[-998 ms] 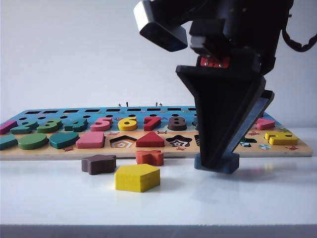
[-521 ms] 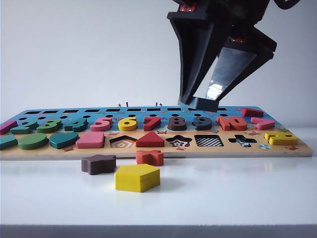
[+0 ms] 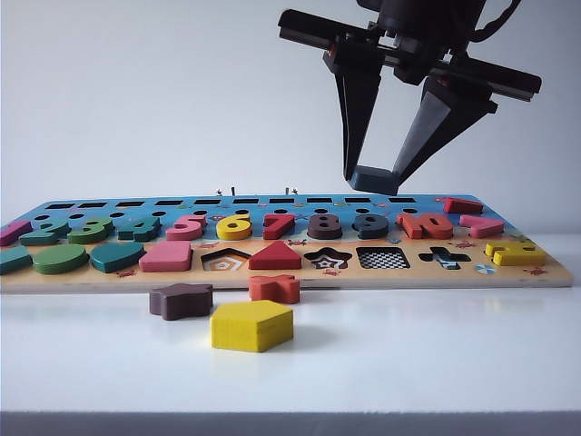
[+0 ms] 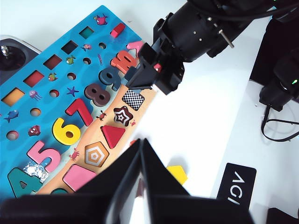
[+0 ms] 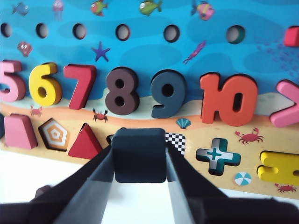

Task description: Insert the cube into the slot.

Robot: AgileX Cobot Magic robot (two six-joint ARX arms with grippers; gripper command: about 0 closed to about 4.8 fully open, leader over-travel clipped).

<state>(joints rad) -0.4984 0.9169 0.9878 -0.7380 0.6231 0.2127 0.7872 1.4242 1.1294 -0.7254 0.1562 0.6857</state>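
The cube (image 3: 374,179) is a dark navy block with rounded corners. My right gripper (image 3: 374,177) is shut on it and points down, holding it in the air well above the puzzle board (image 3: 508,277). The slot (image 3: 382,258), a square cut-out with a checkered bottom, lies in the board's front row almost straight below the cube. In the right wrist view the cube (image 5: 139,155) sits between the fingers of the right gripper (image 5: 139,158) and covers most of the slot (image 5: 176,141). My left gripper (image 4: 141,142) hangs shut and empty over the table, away from the slot (image 4: 133,99).
A yellow pentagon block (image 3: 252,325), a brown star block (image 3: 182,300) and a red cross block (image 3: 274,288) lie loose on the white table before the board. The star cut-out (image 3: 328,259) and cross cut-out (image 3: 445,258) flank the slot. Number blocks fill the row behind.
My right gripper lifted the cube from the table in front of the board, rolled its wrist, and now holds it high over the board. The left arm has not moved.
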